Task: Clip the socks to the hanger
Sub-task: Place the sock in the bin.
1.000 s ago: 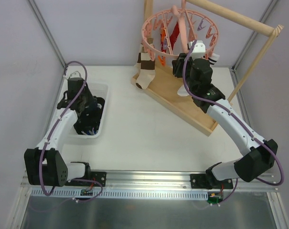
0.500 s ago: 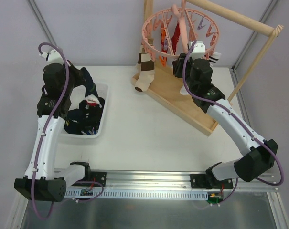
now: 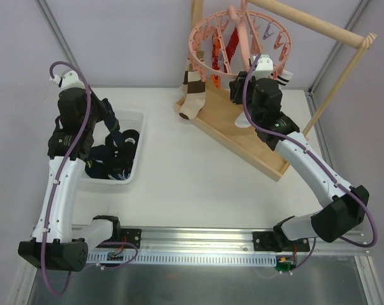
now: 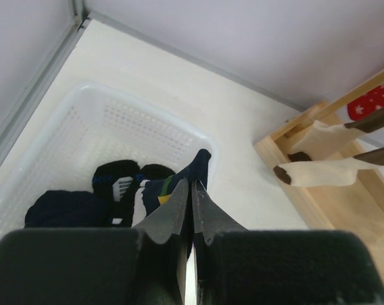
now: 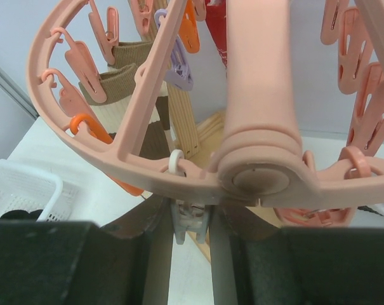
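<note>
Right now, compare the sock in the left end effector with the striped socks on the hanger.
The held sock is dark navy; the striped socks are brown and cream. The held sock is pinched in the shut left end effector above the white basket; the striped socks hang clipped to the pink hanger. Both are held up.

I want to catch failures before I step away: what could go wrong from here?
The left pincer pinches the dark sock only by a thin fold, so it might drop into the basket. The right pincer squeezes a pale clip under the hanger, which could swing away.
</note>
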Controlling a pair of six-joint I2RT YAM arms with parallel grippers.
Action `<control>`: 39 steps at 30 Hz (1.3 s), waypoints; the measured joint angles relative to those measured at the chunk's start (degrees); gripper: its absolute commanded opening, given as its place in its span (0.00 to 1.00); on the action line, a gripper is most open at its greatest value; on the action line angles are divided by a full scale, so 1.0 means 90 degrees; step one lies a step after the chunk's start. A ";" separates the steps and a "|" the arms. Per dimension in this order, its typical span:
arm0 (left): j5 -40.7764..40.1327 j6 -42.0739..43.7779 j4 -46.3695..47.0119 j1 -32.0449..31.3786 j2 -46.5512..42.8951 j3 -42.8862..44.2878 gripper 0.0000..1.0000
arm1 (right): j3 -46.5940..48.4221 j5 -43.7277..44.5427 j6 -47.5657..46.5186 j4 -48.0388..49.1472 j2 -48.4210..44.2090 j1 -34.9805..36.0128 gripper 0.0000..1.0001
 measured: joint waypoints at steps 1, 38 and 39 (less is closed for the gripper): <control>-0.0097 -0.0015 -0.0034 0.0000 0.0002 -0.0041 0.00 | 0.0000 0.0000 0.0000 -0.0007 0.0000 0.0000 0.01; -0.2985 0.0024 -0.0651 0.0000 0.0335 0.0287 0.00 | 0.0000 -0.0010 0.0002 -0.0068 0.0002 -0.0066 0.01; -0.3157 0.0146 -0.0648 0.0000 0.0253 0.0359 0.00 | 0.0000 -0.0007 0.0002 -0.0070 0.0002 -0.0073 0.01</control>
